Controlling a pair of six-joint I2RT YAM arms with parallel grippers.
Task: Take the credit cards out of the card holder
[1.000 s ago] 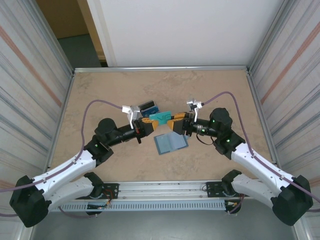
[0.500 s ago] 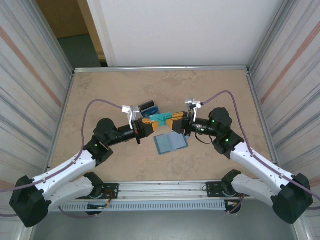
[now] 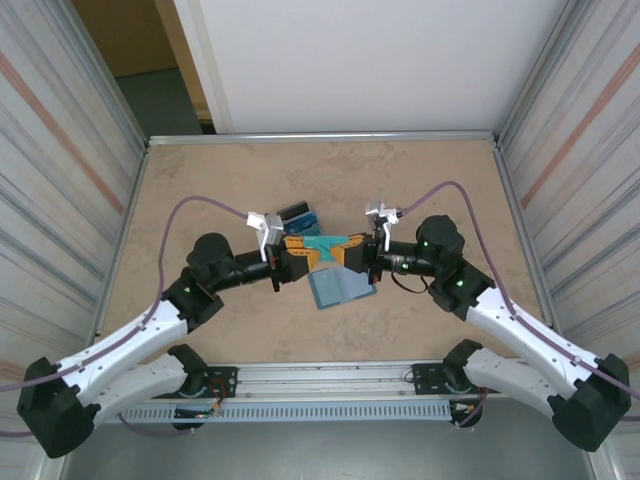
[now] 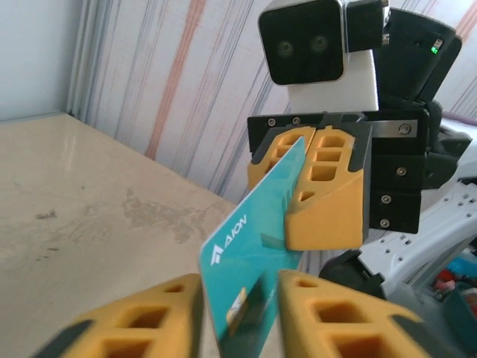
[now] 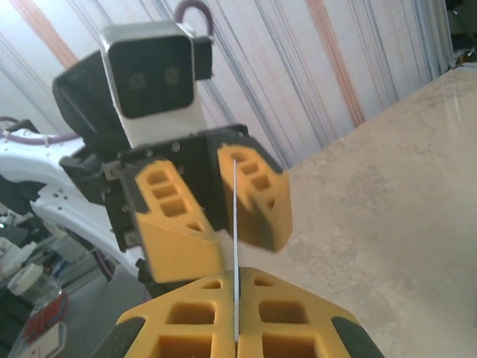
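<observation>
Teal-green thin plastic credit card (image 4: 250, 246) is pinched tight by the right gripper (image 4: 302, 216), while the left gripper (image 5: 227, 224) stands partly open around it.

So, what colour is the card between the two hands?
The card is teal-green with white lettering; left wrist view shows it best.

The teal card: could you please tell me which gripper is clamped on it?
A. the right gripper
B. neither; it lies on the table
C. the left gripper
A: the right gripper is shut on the teal card, while the left gripper stands open around it.
</observation>
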